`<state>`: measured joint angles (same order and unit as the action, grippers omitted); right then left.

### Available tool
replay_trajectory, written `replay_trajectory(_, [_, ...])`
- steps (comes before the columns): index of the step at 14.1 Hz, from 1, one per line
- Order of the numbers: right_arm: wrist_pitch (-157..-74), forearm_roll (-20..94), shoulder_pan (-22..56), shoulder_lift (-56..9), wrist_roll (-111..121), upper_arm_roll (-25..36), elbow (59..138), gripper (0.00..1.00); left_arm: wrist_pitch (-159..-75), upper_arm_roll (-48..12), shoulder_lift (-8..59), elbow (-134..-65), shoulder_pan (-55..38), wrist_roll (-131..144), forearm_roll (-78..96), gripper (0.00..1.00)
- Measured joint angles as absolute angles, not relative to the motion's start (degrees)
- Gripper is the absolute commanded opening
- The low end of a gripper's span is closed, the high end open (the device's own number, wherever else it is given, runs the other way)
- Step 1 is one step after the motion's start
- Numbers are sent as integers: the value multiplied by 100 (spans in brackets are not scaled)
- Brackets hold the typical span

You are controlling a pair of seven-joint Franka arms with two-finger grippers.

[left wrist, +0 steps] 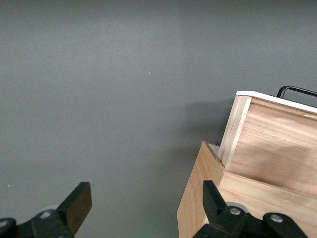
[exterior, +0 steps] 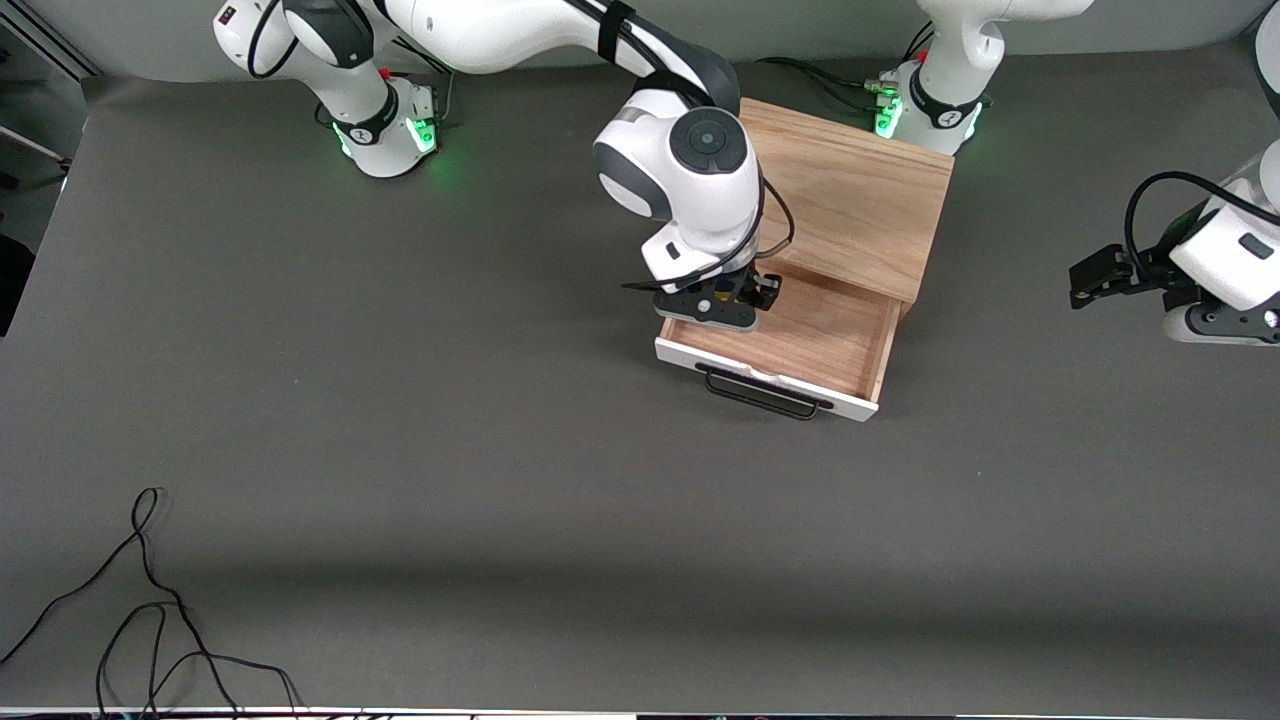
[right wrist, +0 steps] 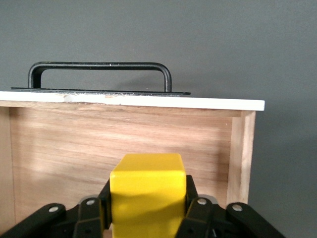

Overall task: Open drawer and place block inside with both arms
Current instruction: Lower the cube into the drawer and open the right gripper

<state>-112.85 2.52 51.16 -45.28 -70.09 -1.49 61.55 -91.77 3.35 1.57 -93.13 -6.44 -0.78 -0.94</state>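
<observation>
Block [right wrist: 147,191] is clamped in right gripper [exterior: 716,300] over pulled-out drawer [exterior: 800,345], at its 9 o'clock end. Left gripper [left wrist: 143,203] is held wide apart, waiting at cabinet's [exterior: 850,195] 3 o'clock.

The open drawer [exterior: 800,345] is unobstructed above except at one corner (the right tool [exterior: 722,296] holding the block [right wrist: 147,196]).

A dark grey desk [exterior: 400,420] fills nearly the whole frame of the front view. Right of centre in the upper half, a light-wood cabinet [exterior: 850,190] rests on it with its drawer [exterior: 790,345] pulled out toward the lower edge of the frame. A loose black cable [exterior: 150,610] lies curled at lower left, and two green-lit arm bases [exterior: 390,125] stand along the top edge.
</observation>
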Motion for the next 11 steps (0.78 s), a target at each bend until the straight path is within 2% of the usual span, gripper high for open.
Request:
replay_trajectory(6, [-11366,203,5177,-4754,-7010,-138,6156,33,-9172,334,157,-9316,-646,-80,-94,100])
replay_trajectory(9, [-11458,187,5223,-4906,-7012,-138,6155,42,-9169,334,157,-9318,-646,-90,-94,100])
replay_trajectory(10, [-11470,186,5233,-4924,-7012,-138,6154,73,-9169,334,157,-9318,-646,-94,-94,100])
replay_trajectory(11, [-11470,186,5246,-4925,-7013,-138,6152,100,-9169,334,157,-9319,-646,-98,-94,100])
